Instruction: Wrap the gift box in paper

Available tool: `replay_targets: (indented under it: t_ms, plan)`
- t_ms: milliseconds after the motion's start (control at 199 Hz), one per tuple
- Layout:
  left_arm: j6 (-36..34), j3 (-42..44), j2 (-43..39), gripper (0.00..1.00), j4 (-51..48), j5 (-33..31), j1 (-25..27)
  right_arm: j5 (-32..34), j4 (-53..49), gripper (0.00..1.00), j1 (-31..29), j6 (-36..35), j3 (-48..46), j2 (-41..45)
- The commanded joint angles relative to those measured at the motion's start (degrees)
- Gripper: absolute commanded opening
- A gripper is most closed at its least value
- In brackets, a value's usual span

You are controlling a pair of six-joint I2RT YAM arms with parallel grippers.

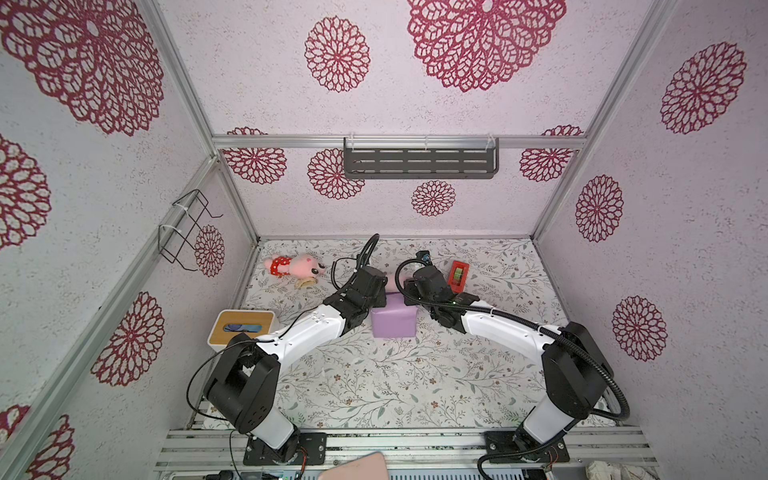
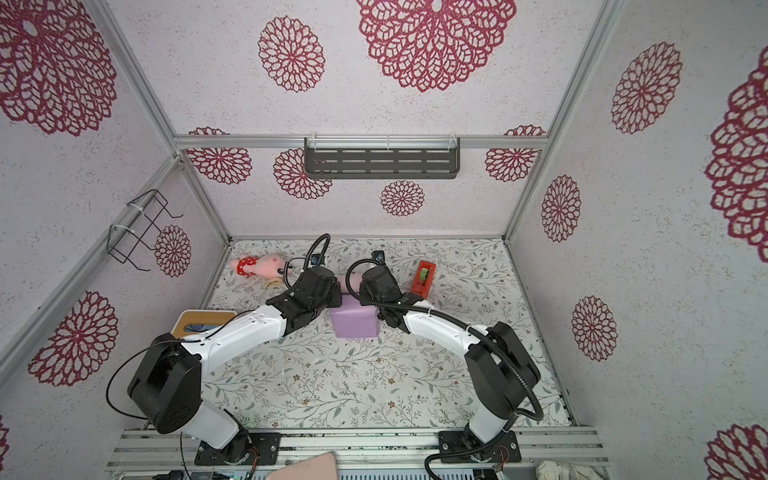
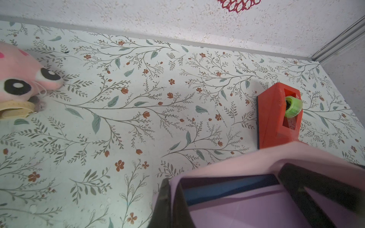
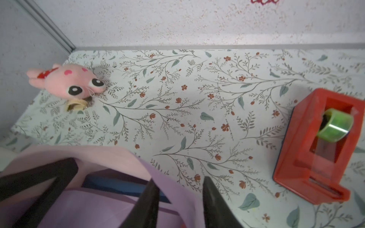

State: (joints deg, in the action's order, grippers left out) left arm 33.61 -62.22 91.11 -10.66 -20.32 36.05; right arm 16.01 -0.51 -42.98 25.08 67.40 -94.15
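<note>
A: Where is the gift box [image 3: 227, 185]?
B: At the middle of the desk [image 1: 374, 386], its navy edge showing inside the paper [image 1: 392, 322], folded lilac side out.
A: And the grippers?
B: At the box's far end, the left gripper [image 3: 171, 183] is pressed together, pinching the paper. The right gripper [image 4: 178, 178] is spread, a finger on either side of the paper's edge.

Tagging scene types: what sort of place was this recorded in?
Probably a purpose-built robot test booth, not a home: an aluminium frame holding wallpapered panels, a floral-covered table, and two robot arms bolted to a front rail.
</note>
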Motion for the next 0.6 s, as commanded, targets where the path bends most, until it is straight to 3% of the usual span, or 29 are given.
replay_targets:
  t_ms: [0, 111, 231, 362, 598]
  plan:
    - [-0.55, -0.99, -0.58, 0.0, -0.22, -0.95, -0.28, -8.11, -3.75, 0.59, 1.3, -1.96, 1.71, 6.56]
    - [-0.51, -0.72, -0.58, 0.0, 0.02, -0.47, -0.29, -22.56, -4.88, 0.68, 5.45, -1.94, -1.97, 11.88]
    - [-0.52, -0.4, -0.83, 0.0, 0.38, -0.51, -0.37, -37.69, -0.44, 0.7, 13.45, 0.85, -7.89, 16.21]
    - [-0.69, -0.62, -0.71, 0.0, 0.36, -0.26, -0.37, -40.32, 0.25, 0.64, 19.47, 2.52, -8.88, 14.14]
    - [-0.55, -0.72, -0.58, 0.0, 0.37, -0.07, -0.37, -41.59, 3.91, 0.55, 19.38, 4.44, -8.46, 7.93]
